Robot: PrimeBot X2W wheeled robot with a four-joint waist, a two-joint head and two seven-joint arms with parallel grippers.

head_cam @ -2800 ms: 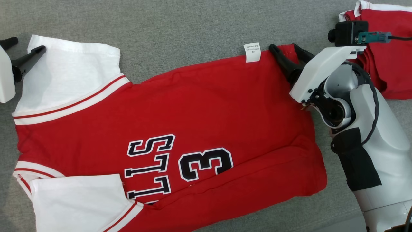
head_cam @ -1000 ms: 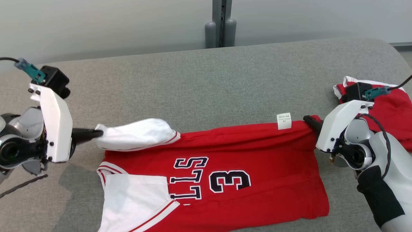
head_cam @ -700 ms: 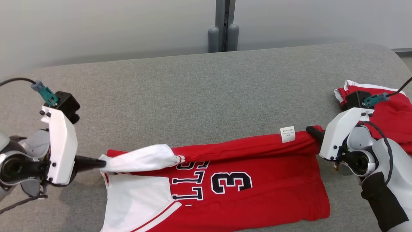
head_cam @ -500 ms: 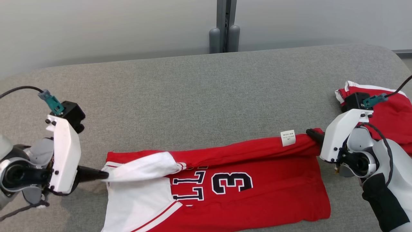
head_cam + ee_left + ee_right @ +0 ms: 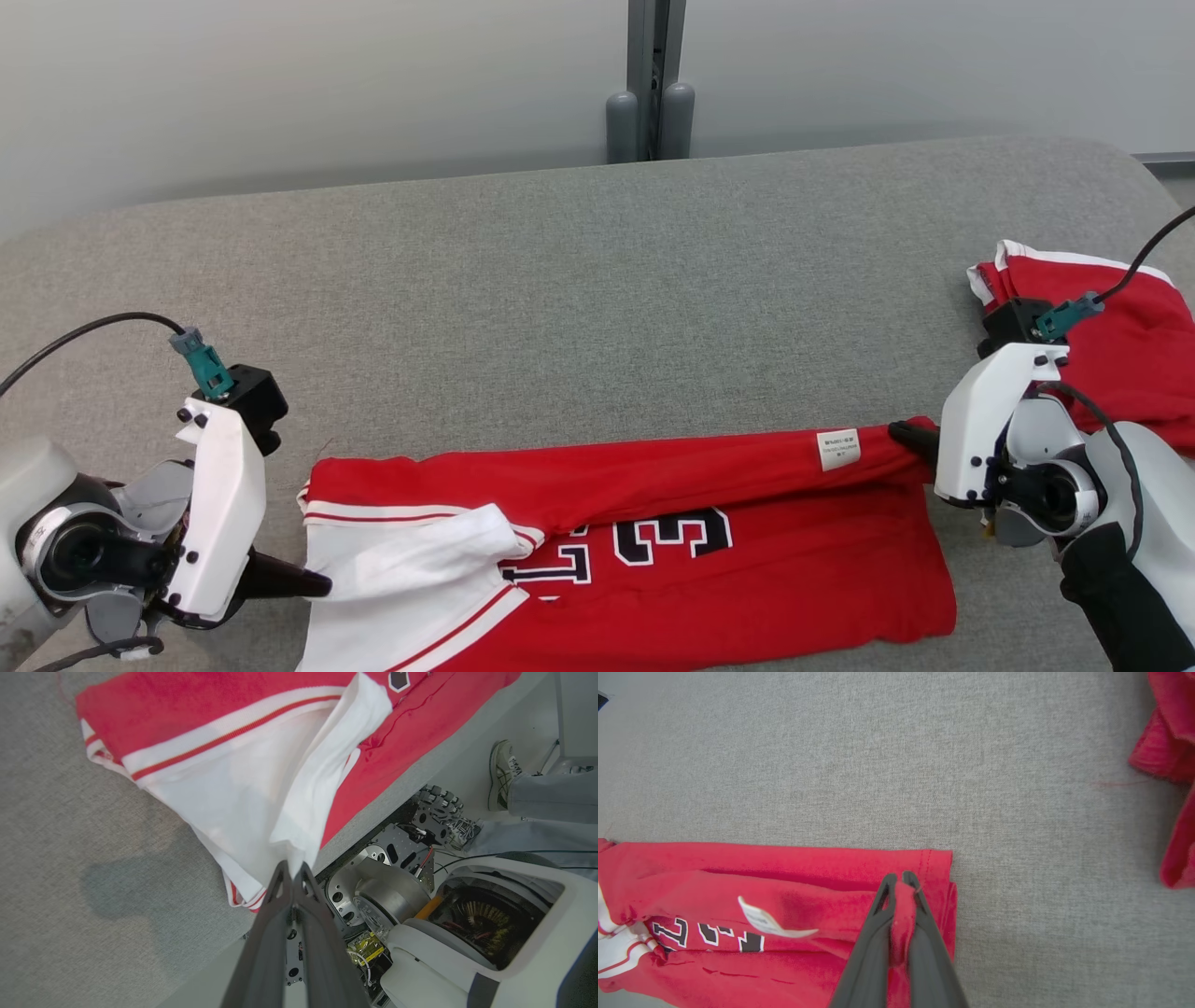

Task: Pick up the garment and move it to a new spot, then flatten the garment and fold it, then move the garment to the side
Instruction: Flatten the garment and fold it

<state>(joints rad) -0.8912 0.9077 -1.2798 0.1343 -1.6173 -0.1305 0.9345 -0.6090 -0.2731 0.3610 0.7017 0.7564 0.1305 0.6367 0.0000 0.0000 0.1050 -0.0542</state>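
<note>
Garment (image 5: 747,579): red with white sleeves and dark lettering; spread along the near part of the counter (image 5: 560,280); far long edge raised and drawn as a rolled band over the upper half of the 3 (image 5: 717,534)
Left gripper (image 5: 322,586): clamped on the edge of one white sleeve (image 5: 420,551); fingers together, cloth pinched at the tips; low, just beside the shoulder end
Right gripper (image 5: 904,432): clamped on a bunch of red hem at the far corner; fingers together, fabric squeezed between; corner lifted above the layer below
Tag (image 5: 838,449): white; on the raised edge, near the right gripper
Other sleeve (image 5: 373,635): flat beneath the held one; red stripe along the shoulder seam
Pile (image 5: 1120,317): red and white cloth, folded in layers on the counter beyond the right gripper; apart from the garment
Shoe (image 5: 502,772): on a person's foot, on the floor past the counter edge
</note>
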